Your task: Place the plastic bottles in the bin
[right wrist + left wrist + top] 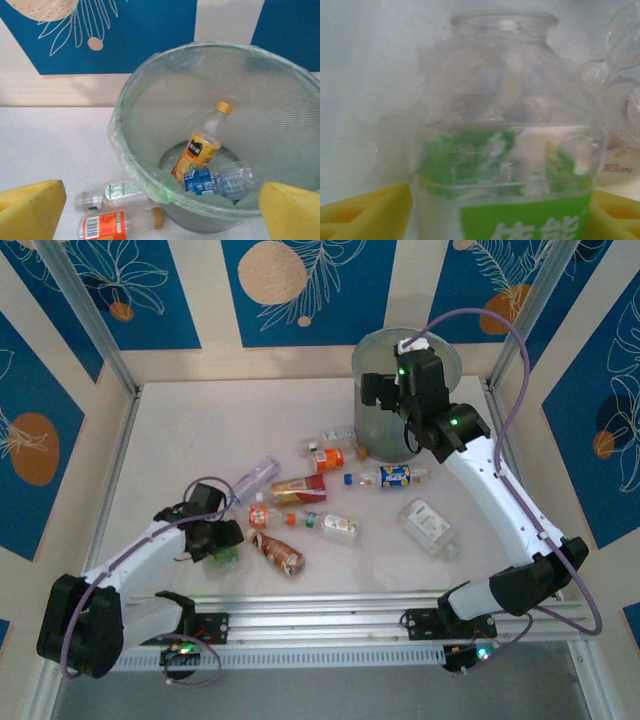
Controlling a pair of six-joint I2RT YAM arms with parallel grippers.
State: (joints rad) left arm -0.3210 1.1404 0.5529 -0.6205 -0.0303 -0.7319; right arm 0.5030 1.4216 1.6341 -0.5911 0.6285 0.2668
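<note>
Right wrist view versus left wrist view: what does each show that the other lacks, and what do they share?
Right wrist: the bin from above, with an orange-labelled bottle and a blue-labelled bottle inside, two more bottles beside it. Left wrist: a green-labelled bottle close up, between yellow pads. Both: yellow pads at the lower corners.

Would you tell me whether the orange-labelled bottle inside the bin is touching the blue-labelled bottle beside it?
Touching. The right wrist view shows the orange-labelled bottle leaning in the bin, its base resting against the blue-labelled bottle with no gap.
</note>
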